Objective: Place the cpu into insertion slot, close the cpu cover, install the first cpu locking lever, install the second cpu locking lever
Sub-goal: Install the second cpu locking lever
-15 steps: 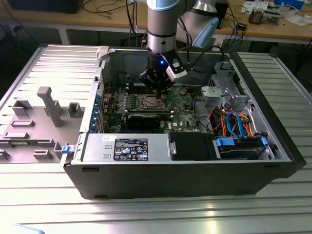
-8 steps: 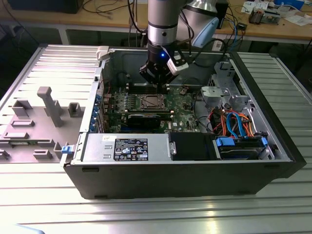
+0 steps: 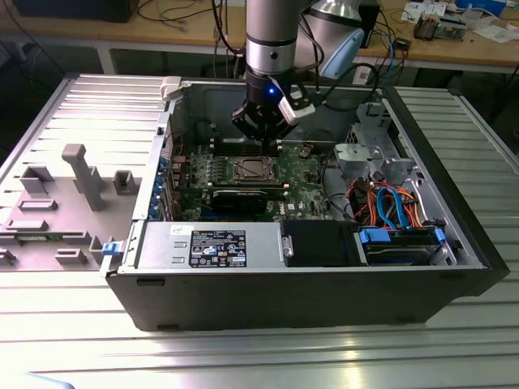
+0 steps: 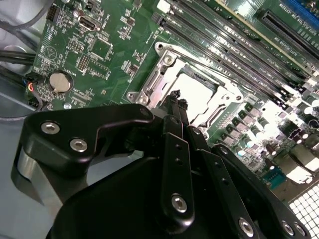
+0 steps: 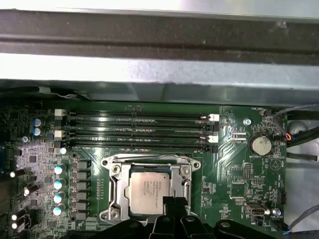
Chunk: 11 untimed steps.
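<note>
Your chip (image 5: 151,191) is sitting in the socket (image 5: 115,188), with the cover (image 5: 147,162) lying around it. The risk, as I judge it, is the hand (image 4: 178,102) snagging the cover's edge and scraping the green board (image 5: 239,174). The hand is pointing straight down over the socket's edge, fingers pinched narrow, gripping nothing.

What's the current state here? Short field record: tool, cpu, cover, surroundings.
tool: black tool above the socket edge, fingertips close together, holding nothing
cpu: small square chip with silvery-grey metal top, lying in the square metal-rimmed insertion slot
cover: thin silvery metal frame plate, appears down around the chip
board: green circuit board inside the open grey computer case
nearby: long narrow black memory slots beside the socket; round silver coin battery
</note>
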Each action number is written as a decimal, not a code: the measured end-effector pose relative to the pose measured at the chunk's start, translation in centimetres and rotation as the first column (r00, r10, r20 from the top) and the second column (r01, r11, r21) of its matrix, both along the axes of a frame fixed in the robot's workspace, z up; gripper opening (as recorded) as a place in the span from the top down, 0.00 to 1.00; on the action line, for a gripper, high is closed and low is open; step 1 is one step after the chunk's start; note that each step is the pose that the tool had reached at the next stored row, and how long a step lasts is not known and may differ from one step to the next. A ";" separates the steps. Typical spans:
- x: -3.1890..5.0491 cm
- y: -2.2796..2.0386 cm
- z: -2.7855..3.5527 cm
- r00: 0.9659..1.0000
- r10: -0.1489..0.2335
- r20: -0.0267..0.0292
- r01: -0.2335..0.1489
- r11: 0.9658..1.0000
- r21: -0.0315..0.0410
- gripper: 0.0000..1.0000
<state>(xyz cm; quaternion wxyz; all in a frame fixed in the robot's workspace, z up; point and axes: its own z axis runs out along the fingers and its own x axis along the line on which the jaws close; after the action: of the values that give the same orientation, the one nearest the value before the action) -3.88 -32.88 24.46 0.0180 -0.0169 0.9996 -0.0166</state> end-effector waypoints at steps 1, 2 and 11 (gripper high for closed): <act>0.00 0.00 0.00 1.000 0.000 0.000 0.000 1.000 0.000 0.89; 0.00 -0.01 0.01 1.000 0.000 0.000 0.000 1.000 0.000 0.89; 0.00 -0.05 0.01 1.000 0.000 0.000 0.000 1.000 0.000 0.89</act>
<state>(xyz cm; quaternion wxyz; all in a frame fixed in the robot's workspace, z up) -3.89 -32.93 24.47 0.0179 -0.0169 0.9996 -0.0167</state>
